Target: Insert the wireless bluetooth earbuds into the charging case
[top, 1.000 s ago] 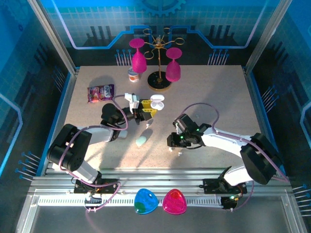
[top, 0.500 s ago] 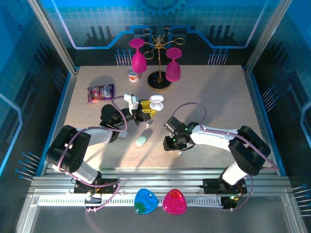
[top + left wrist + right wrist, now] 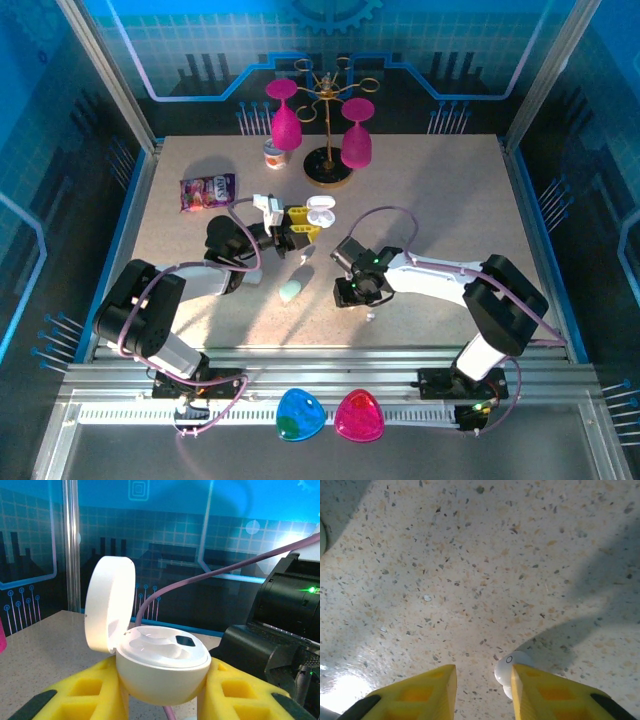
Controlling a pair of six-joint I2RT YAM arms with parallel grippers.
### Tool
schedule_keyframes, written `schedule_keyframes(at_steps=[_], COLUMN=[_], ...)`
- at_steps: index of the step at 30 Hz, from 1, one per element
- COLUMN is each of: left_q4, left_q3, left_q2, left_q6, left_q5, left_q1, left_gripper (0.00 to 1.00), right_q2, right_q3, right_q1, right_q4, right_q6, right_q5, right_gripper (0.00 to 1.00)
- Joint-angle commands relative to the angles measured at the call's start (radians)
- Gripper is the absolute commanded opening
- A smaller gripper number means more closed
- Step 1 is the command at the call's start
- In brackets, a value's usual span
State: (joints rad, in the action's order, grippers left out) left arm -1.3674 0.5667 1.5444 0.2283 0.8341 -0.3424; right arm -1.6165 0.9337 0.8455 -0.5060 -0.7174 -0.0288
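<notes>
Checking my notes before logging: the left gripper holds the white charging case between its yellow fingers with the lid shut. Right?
Not quite: the lid is open, not shut. The left wrist view shows the left gripper holding the white charging case between its yellow fingers, lid swung up and back.

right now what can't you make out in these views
- Charging case wells: left wrist view, the low angle and the rim hide what is inside.
- Earbud: right wrist view, its lower part sits behind a finger of the right gripper; contact unclear.
- Purple packet: top view, print too small to read.
</notes>
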Motion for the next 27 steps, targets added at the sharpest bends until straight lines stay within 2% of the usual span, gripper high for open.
schedule_keyframes(at_steps=[1,5,14,27], left_q4=[-0.033,-0.033,-0.026,-0.022], left_q3=[-0.011,-0.013,-0.019,-0.022], left_q2=[-0.027,-0.028,-0.030,-0.033], left_q6=[-0.029,-0.031,-0.026,-0.031], left_q5=[-0.010,-0.013,-0.073,-0.091], left_q1=[0.013,0.014,0.038,0.057], left_gripper=[0.23,0.23,0.22,0.23], right_q2=[0.002,0.018,-0.062,-0.149], right_q3=[0.048,0.061,0.122,0.202], right_q1=[0.041,0.070,0.096,0.136], right_q4=[-0.108,-0.150,-0.206,-0.279], right_q6=[0.006,-0.013,-0.051,-0.040], right_q5=[-0.108,-0.201,-0.253,-0.303], right_gripper=[0.34,0.34,0.34,0.34])
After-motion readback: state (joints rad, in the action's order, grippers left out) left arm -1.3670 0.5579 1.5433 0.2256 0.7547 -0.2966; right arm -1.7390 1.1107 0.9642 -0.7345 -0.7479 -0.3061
